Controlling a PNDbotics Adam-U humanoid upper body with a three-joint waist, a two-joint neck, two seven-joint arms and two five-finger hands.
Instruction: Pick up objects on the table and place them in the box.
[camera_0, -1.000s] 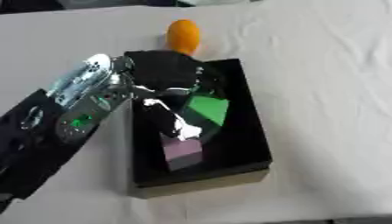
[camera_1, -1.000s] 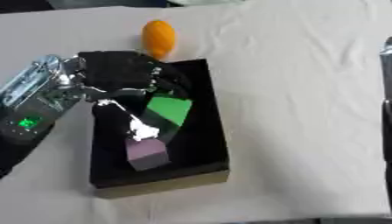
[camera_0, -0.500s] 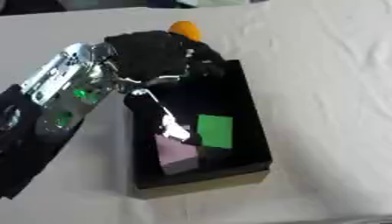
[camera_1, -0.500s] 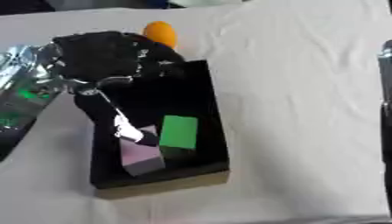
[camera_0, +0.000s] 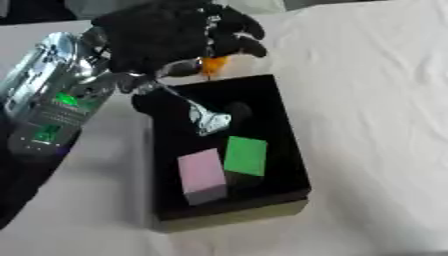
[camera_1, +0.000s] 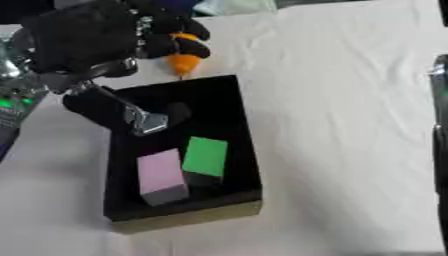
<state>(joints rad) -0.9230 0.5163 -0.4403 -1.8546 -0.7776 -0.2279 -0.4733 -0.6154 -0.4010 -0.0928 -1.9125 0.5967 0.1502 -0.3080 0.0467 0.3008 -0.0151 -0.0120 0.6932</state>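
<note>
Left eye view: black left hand (camera_0: 166, 37) up at the far end of the black box (camera_0: 289, 150), fingers curled over an orange object (camera_1: 184, 60) on the white worktop (camera_0: 376, 100); not actually gripping it. Orange object just beyond the box's far wall, mostly hidden under the fingers. Inside the box, green block (camera_0: 246, 156) and pink block (camera_0: 202, 175) side by side, touching, near the front end. Silver metal part (camera_0: 208, 120) hanging below the hand over the box's far half. Dark edge of the right arm at the right border of the right eye view, hand unseen.
</note>
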